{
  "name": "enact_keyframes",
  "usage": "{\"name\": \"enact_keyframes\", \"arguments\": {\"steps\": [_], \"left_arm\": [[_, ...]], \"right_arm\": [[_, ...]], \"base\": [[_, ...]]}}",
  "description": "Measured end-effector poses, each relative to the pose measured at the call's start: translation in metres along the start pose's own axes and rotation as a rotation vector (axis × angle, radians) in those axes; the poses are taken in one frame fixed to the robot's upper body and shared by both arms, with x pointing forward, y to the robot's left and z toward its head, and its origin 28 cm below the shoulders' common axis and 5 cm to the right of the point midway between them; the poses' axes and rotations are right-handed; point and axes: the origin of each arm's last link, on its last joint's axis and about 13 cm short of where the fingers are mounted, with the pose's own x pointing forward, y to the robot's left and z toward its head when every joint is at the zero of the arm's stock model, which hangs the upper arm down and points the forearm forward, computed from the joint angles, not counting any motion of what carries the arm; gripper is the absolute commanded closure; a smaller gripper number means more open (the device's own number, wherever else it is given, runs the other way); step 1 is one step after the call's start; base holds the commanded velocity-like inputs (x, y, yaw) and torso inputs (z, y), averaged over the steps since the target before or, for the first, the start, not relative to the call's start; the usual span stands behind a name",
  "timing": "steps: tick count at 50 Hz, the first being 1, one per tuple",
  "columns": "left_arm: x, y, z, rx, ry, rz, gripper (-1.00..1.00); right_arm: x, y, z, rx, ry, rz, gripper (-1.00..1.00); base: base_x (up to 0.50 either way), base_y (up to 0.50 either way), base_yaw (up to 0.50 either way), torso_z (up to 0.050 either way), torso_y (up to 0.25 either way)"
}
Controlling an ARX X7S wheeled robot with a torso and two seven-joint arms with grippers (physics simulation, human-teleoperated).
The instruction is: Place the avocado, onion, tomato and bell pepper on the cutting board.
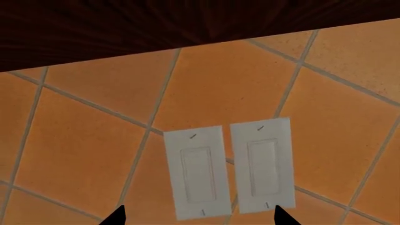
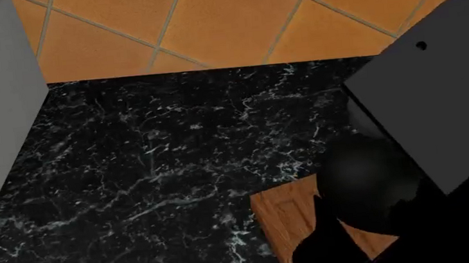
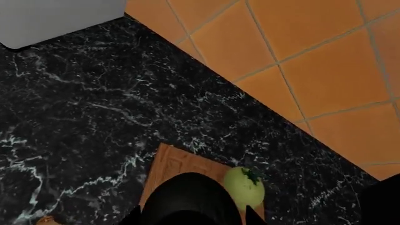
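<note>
Right wrist view: tomato (image 3: 244,186) apparently on cutting board (image 3: 172,165).

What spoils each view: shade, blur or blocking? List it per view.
Left wrist view: sharp and evenly lit; only the dark brown wooden band is lost in shade. Head view: the black rounded avocado and the right gripper hide much of the warm-brown wooden cutting board. Right wrist view: the black avocado blocks the board beside the pale yellow-green round tomato.
</note>
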Motion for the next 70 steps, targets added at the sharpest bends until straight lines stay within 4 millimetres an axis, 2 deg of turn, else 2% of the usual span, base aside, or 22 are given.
{"name": "enact_keyframes", "arguments": {"steps": [31, 60, 61, 70], "left_arm": [[-0.001, 0.002, 0.002, -0.012, -0.003, 0.004, -1.0], [-0.002, 0.004, 0.003, -0.015, -0.005, 0.011, -1.0], [-0.002, 0.004, 0.002, -0.015, -0.005, 0.011, -1.0], [-0.002, 0.005, 0.002, -0.017, -0.005, 0.013, -1.0]], "right_arm": [[0.019, -0.025, -0.048, 0.195, 0.128, -0.196, 1.0], [0.052, -0.026, -0.084, 0.281, 0.238, -0.186, 1.0], [0.052, -0.026, -0.085, 0.282, 0.24, -0.185, -1.0], [0.053, -0.026, -0.086, 0.271, 0.246, -0.188, -1.0]], "base": [[0.0, 0.0, 0.0, 0.0, 0.0], [0.0, 0.0, 0.0, 0.0, 0.0], [0.0, 0.0, 0.0, 0.0, 0.0], [0.0, 0.0, 0.0, 0.0, 0.0]]}}
